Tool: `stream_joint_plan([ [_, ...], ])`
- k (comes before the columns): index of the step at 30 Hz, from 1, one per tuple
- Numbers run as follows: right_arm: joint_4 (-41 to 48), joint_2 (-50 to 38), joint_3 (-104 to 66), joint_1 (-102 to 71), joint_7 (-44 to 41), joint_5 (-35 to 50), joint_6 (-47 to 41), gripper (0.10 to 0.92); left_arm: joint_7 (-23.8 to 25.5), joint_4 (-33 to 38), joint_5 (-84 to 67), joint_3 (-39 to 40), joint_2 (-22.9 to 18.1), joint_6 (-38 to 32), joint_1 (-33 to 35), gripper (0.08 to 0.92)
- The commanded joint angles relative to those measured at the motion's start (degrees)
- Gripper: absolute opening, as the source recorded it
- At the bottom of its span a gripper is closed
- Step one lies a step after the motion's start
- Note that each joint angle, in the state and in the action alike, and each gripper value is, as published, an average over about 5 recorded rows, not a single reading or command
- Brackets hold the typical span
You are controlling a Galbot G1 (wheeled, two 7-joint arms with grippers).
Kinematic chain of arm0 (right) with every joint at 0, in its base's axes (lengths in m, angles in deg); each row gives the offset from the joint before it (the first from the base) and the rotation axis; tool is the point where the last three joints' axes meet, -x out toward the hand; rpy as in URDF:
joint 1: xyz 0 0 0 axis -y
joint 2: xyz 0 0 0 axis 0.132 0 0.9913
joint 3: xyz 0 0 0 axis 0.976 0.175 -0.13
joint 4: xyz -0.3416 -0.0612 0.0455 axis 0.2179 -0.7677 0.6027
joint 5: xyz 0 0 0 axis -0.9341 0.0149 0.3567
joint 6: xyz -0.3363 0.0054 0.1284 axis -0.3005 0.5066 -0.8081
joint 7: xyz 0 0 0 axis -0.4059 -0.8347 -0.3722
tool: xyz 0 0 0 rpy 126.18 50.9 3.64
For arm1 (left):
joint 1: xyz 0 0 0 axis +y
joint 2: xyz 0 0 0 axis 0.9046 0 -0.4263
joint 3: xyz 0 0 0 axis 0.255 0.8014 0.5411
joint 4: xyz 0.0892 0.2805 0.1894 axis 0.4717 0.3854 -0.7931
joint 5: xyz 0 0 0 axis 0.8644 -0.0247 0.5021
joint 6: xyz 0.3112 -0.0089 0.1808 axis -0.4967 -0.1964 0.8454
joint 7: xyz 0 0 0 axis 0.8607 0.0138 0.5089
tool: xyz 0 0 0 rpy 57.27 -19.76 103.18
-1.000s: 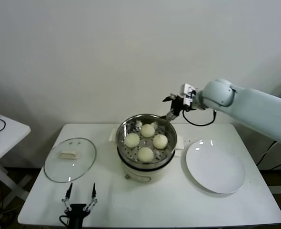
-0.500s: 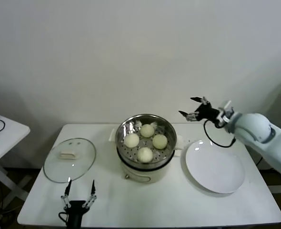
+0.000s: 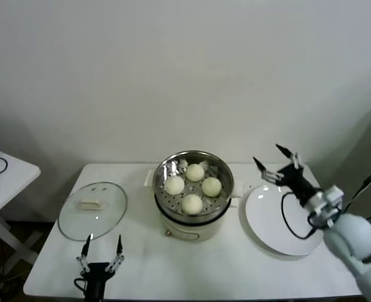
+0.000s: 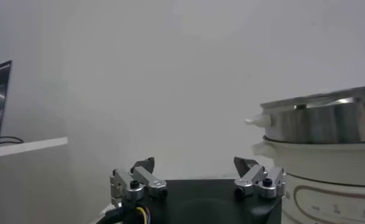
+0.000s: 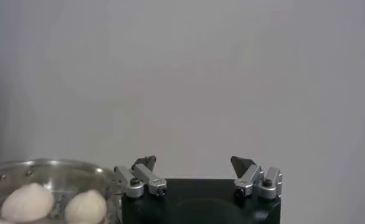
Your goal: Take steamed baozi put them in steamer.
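— What moved since a second ago?
— Back then the right gripper [image 3: 279, 160] was beside the far rim of the steamer [image 3: 195, 187]; now it is well off to the right, raised over the white plate [image 3: 285, 220], fingers [image 5: 249, 169] spread wide and holding nothing.
— And the steamed baozi [image 3: 192, 185]?
— All four sit in the steamer's perforated basket, on the cream pot in the middle of the worktop [image 3: 154, 267].
— The left gripper [image 3: 100, 255]?
— Low at the near edge, in front of the glass lid [image 3: 92, 210], fingers [image 4: 134, 179] wide apart and empty.
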Motion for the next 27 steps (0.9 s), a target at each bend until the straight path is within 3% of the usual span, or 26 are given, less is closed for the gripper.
stream_joint_plan([
  [1, -2.8, 24.32, -14.75, -32.63, -3.26, -11.8, 16.48, 0.823, -0.01, -0.09, -0.91, 0.28, -0.18, 0.0, -0.27, 0.823],
  [10, 0.58, 34.33, -12.15, -33.75, -2.73, -13.72, 23.1, 0.823, 0.0, -0.25, -1.5, 0.54, -0.02, -0.05, -0.45, 0.823],
  [27, 2.22, 38.38, -9.76, -33.87, -1.74, -14.96, 24.47, 0.823, 0.3, 0.01, -2.03, 0.8, 0.18, 0.08, -0.86, 0.823],
])
